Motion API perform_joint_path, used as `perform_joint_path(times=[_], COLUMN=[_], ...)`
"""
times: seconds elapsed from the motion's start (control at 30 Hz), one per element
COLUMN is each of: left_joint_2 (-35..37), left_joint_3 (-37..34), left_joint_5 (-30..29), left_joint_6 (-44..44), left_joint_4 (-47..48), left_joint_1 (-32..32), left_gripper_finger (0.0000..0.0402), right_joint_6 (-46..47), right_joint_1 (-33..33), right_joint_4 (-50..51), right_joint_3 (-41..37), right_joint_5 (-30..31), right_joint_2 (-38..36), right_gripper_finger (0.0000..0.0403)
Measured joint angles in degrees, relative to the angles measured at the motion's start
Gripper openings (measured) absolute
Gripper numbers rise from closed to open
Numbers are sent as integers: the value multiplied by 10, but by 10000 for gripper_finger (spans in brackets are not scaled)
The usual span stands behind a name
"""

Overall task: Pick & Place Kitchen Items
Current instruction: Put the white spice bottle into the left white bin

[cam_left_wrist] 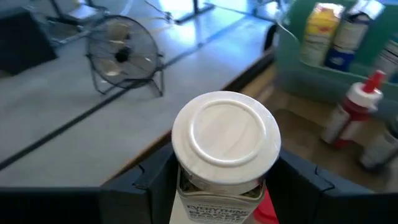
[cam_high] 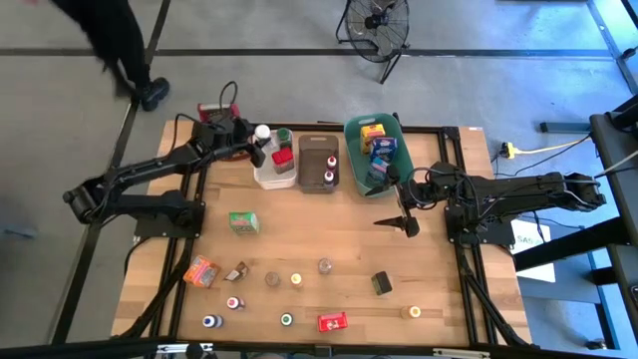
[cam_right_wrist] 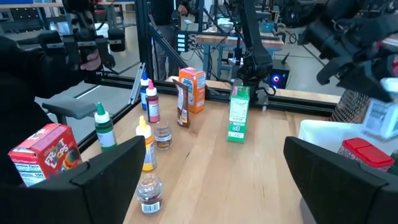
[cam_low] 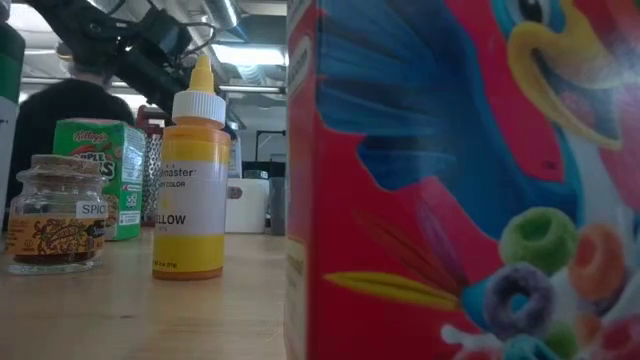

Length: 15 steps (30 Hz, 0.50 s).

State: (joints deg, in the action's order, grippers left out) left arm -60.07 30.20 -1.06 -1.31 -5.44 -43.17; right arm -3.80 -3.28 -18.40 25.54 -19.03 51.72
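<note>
- Grey concrete floor surrounds our wooden bench [cam_high: 319, 249], with a black floor fan [cam_high: 376, 25] beyond its far edge and a person's dark legs [cam_high: 120, 45] at the far left.
- We take the white bin [cam_high: 267, 176] at the far middle of the bench as our landmark.
- Our left claw [cam_high: 257, 143] hangs right above the white bin's far-left end, closed on a white-capped jar [cam_left_wrist: 225, 134]; the left wrist view shows a finger on either side of the jar [cam_left_wrist: 155, 180].
- A red-lidded container [cam_high: 283, 160] lies in the white bin, touching its right side.
- Just right of the white bin sits the brown bin [cam_high: 317, 150], two small bottles in it, and right of that the teal bin [cam_high: 354, 150] with several packets.
- Nearer than the white bin, a green box [cam_high: 243, 221] stands alone on the wood.
- Well nearer still, the remaining kitchen items are spread out: an orange box [cam_high: 201, 270], small jars and bottles, a yellow-capped bottle [cam_high: 296, 280], a dark box [cam_high: 382, 283], a red cereal box [cam_high: 333, 321].
- Our right claw [cam_high: 401, 223] hovers well to the right of the white bin, nearer than the teal bin, its fingers spread wide with nothing between them.
</note>
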Motion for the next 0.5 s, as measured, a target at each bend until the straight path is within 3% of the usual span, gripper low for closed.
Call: perform_joint_path(times=[0.5], left_joint_2=[-98], left_joint_3=[0], left_joint_5=[8], left_joint_6=[2], left_joint_4=[-50], left_joint_1=[0], left_gripper_finger=[197], right_joint_6=[-1], right_joint_1=[0], right_joint_4=[-2], right_joint_3=[0], right_joint_5=[0], right_joint_2=[0], right_gripper_finger=[385])
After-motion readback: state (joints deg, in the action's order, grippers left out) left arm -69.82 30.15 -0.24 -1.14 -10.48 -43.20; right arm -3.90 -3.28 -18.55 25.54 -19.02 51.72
